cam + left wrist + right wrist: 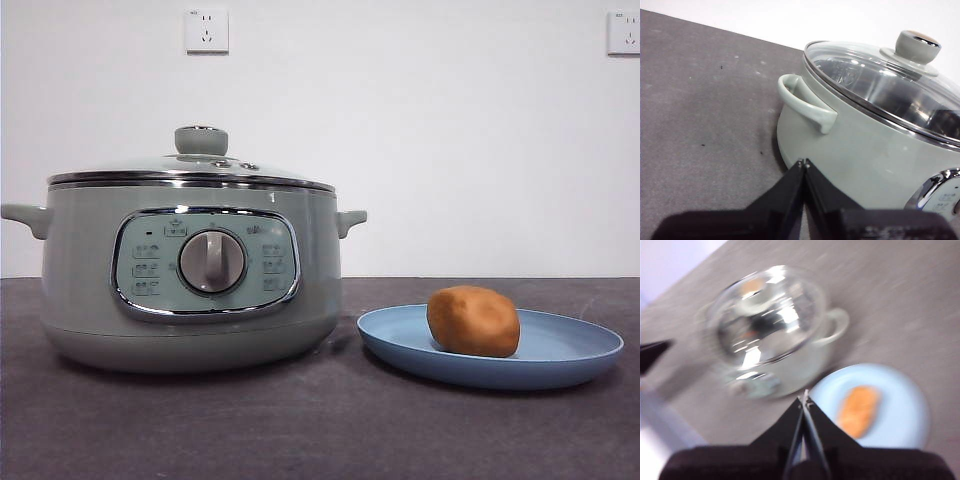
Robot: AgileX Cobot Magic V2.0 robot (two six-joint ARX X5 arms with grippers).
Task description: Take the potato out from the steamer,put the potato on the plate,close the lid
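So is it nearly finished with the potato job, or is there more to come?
It looks finished. The potato lies on the plate, and the lid sits closed on the steamer. Nothing is in hand: the left gripper is shut and empty beside the steamer's handle, and the right gripper, also shut and empty, is up above the steamer and plate. No step looks left.

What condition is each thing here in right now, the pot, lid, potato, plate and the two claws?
Pale sage-green electric steamer: closed, upright on the table.
Domed glass lid: seated on the steamer's rim.
Orange-brown potato: lying on the plate.
Shallow light-blue plate: holding the potato, beside the steamer.
Left end effector: shut, empty.
Right end effector: shut, empty.
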